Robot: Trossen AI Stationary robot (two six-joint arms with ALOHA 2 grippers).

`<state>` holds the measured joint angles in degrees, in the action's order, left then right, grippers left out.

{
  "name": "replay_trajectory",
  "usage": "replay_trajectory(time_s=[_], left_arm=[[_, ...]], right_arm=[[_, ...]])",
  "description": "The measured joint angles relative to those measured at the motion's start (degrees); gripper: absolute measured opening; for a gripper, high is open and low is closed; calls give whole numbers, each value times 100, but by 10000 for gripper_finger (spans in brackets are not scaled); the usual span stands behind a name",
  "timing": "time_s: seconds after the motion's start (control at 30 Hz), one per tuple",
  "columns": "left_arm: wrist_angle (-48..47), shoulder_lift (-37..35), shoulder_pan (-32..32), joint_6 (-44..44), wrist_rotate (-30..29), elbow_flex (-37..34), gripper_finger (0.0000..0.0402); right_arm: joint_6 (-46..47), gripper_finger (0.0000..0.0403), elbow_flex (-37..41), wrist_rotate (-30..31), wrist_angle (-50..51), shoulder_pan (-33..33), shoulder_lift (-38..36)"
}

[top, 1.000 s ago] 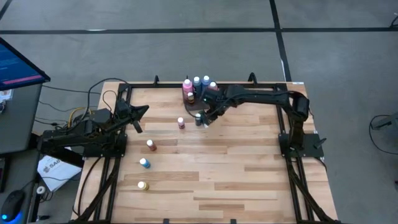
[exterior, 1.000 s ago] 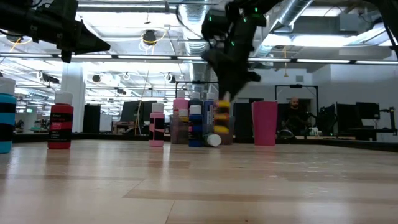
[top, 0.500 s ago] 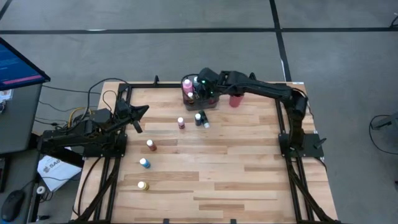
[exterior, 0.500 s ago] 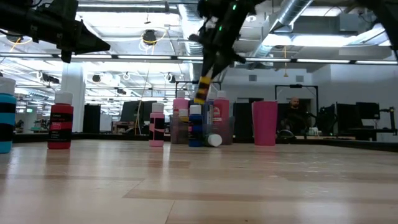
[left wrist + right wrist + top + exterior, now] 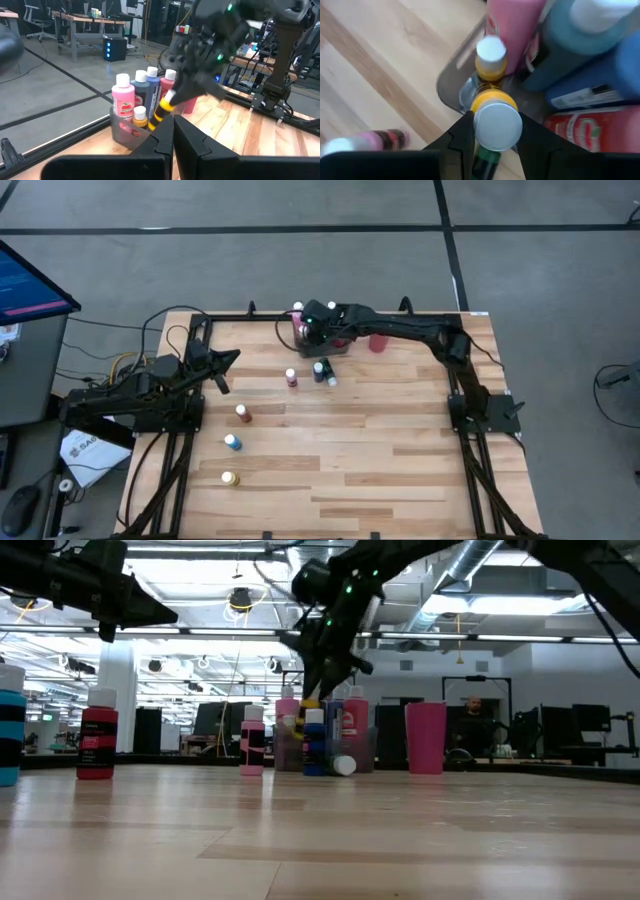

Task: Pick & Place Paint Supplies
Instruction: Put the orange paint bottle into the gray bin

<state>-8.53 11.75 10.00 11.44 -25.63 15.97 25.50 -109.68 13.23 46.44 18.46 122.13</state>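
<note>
The right tool [image 5: 492,131] grips a yellow paint bottle [image 5: 491,112] over the grey tray [image 5: 451,80], upper centre of the desk [image 5: 380,450]; the left tool [image 5: 222,370] stays clenched at left.

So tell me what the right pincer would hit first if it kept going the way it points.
Probably the grey tray. The right pincer, shut on a yellow bottle, aims down into it beside a smaller yellow bottle; that bottle might be struck first, since depth is unclear.

One camera looks straight down on the whole desk [image 5: 380,450]; another sits level at its surface. Wrist cameras look closer; all share the grey tray [image 5: 125,132] of bottles.
</note>
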Motion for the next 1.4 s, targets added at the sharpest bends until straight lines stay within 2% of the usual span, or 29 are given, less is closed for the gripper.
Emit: replay_trajectory(time_s=[0.13,0.57,0.8,1.17,1.4], left_arm=[[-1,0,0,0,0,0,2],[-1,0,0,-52,-2,0,2],[-1,0,-2,-61,-2,0,2],[1,104,-1,-61,-4,1,2],[3,105,0,-61,-4,0,2]], right_arm=[[-2,108,-105,-135,98,-25,201],[-15,108,-115,-135,138,-33,213],[66,108,-129,-339,-2,-99,614],[-23,118,-126,-478,45,-72,627],[-66,157,-115,-491,-205,-76,642]])
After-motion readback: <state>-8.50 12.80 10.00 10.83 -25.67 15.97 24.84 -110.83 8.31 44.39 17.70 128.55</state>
